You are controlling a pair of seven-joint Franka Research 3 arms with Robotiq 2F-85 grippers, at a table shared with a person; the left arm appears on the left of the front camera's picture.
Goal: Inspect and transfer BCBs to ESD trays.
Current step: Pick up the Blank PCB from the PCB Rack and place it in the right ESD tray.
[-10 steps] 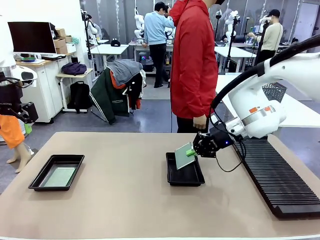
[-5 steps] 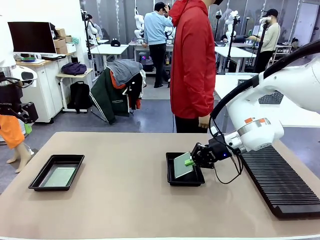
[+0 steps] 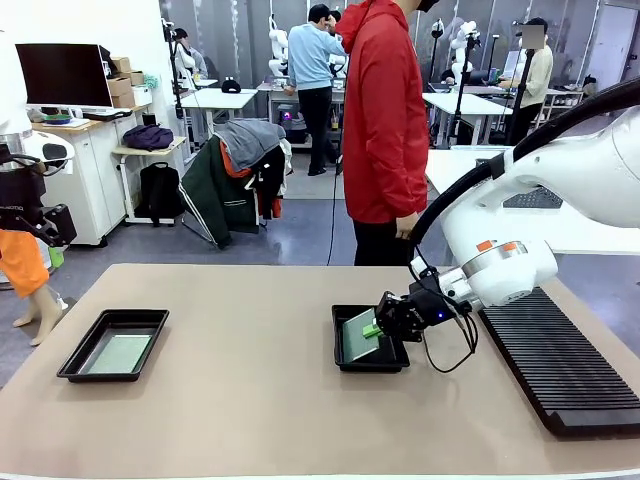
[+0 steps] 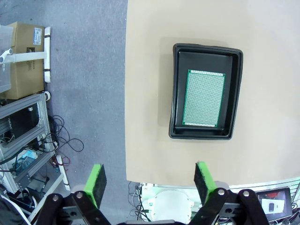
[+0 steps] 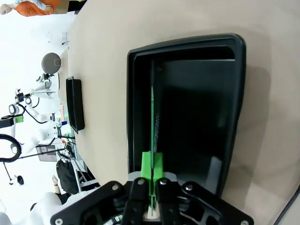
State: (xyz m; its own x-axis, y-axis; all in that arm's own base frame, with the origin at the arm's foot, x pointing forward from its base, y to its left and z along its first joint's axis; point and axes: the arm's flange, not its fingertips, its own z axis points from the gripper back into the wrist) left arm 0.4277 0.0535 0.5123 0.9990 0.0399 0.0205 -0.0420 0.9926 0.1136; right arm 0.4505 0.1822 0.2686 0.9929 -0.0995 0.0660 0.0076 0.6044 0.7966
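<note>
Toward the table's [image 3: 250,400] near left corner, one ESD tray [image 3: 113,345] is sitting with a BCB [image 3: 117,354] lying flat on its floor. In the left wrist view, the left claw [image 4: 148,185] is hanging high above with its green pads [image 4: 97,180] spread wide and nothing between them, looking down on that tray (the board is lying square inside the rim).

Near the table's middle, the second ESD tray [image 3: 369,341] is taking the other BCB [image 3: 358,334]. The right claw [image 3: 376,329] is pinching this board by its edge and holding it tilted, its low edge down inside the tray. In the right wrist view the board [image 5: 153,126] is showing edge-on between the closed fingers [image 5: 146,169].

Along the right edge a long black slotted rack [image 3: 560,360] is lying. Beyond the far edge a person in a red jacket [image 3: 385,120] is standing.
</note>
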